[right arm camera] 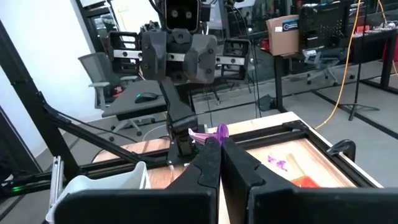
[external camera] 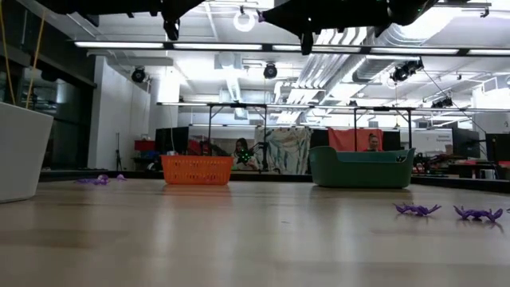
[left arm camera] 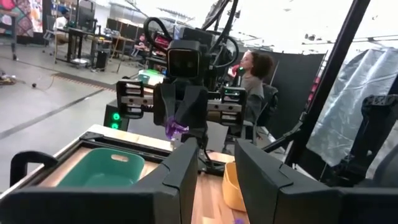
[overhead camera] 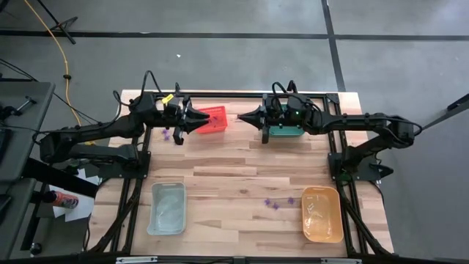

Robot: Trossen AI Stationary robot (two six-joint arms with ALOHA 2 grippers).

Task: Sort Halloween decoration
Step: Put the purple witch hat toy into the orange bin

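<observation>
Facing each other above the far edge, your right gripper [overhead camera: 242, 115] is clamped on a purple trinket [right arm camera: 210, 132] while your left gripper [overhead camera: 207, 119] stands half open and empty — just left of it. Red bin [overhead camera: 212, 119] lies beneath; loose trinkets [overhead camera: 276, 204] remain near the orange bin [overhead camera: 322, 214].

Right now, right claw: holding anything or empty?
Holding. The right claw is shut on a tiny purple spiky trinket, pinched at its fingertips; the left wrist view shows the same trinket there.
</observation>
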